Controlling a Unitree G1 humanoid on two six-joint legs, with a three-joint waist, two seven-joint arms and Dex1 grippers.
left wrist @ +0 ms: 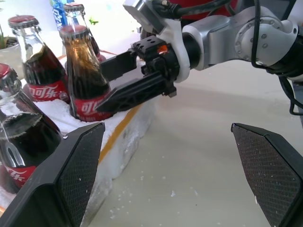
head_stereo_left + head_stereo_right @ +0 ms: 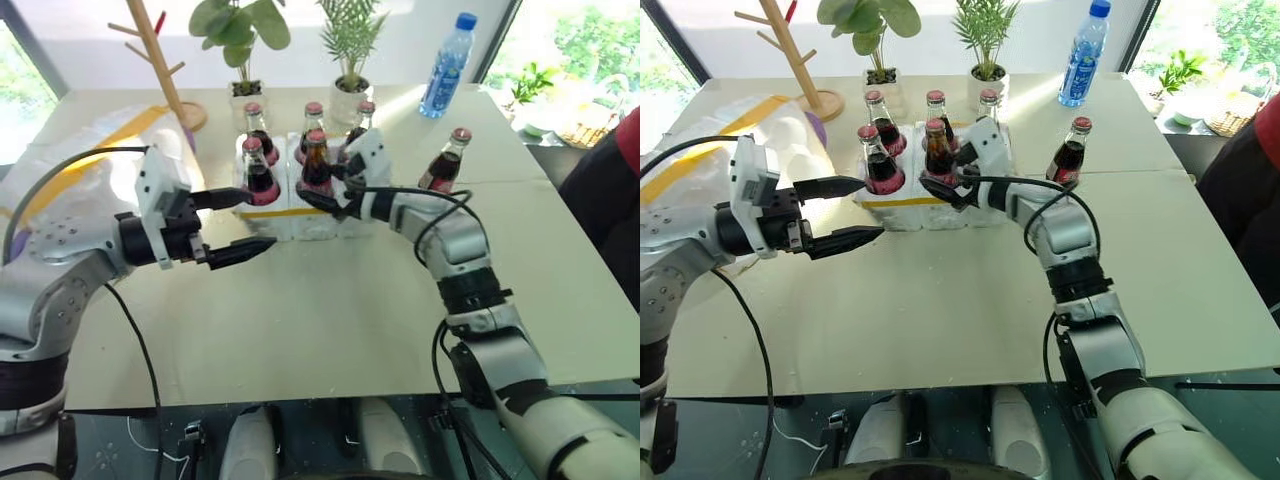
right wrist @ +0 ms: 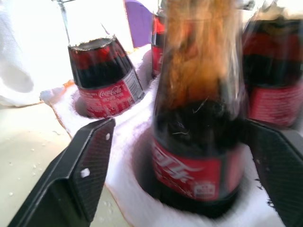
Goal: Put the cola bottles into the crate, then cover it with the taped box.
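Cola bottles (image 2: 935, 150) stand upright, caps up, five of them in the holes of the crate (image 2: 895, 208) near the desk's (image 2: 970, 300) far edge; a sixth (image 2: 1070, 152) stands on the desk just right of it. The right gripper (image 2: 940, 188) has its fingers spread wide on either side of the front middle bottle, gripping nothing. The left gripper (image 2: 845, 213) hovers wide open and empty before the crate's front left corner, with the taped box (image 2: 700, 150) at the desk's left edge.

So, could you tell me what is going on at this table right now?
The robot is loading cola bottles into the crate. Five bottles stand in it. The right gripper has its jaws open on either side of the front middle bottle, which sits in its hole. The left gripper hovers open just in front of the crate. A sixth cola bottle stands on the table to the right, and the taped box waits at the left.
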